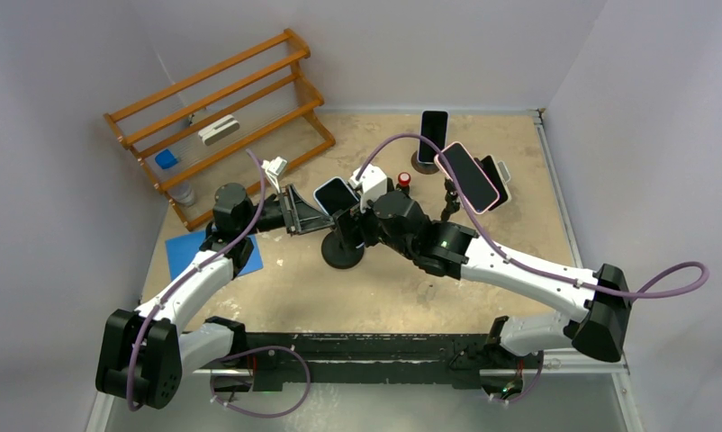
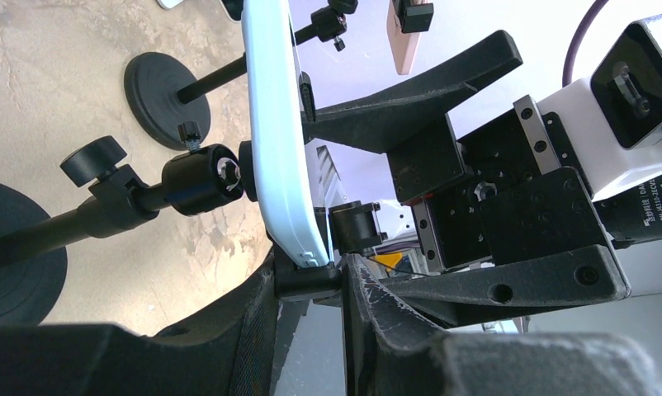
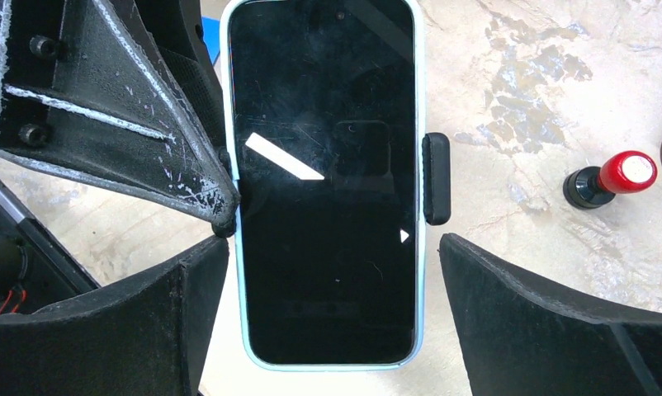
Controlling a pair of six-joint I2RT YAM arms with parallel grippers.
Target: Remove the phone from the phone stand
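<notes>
Phone (image 3: 323,181) sat clamped in the stand (image 1: 343,255), mid-worktop (image 3: 517,82), with its screen facing the right arm. Left gripper (image 2: 311,276) was pinched narrow on the stand's side clamp (right at the phone's edge). Right gripper (image 3: 332,247) stood wide open, one finger either side of the phone's lower half, gripping nothing.

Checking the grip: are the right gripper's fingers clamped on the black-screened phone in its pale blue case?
No, the right gripper stands open, a clear gap showing between one finger and the phone.
</notes>
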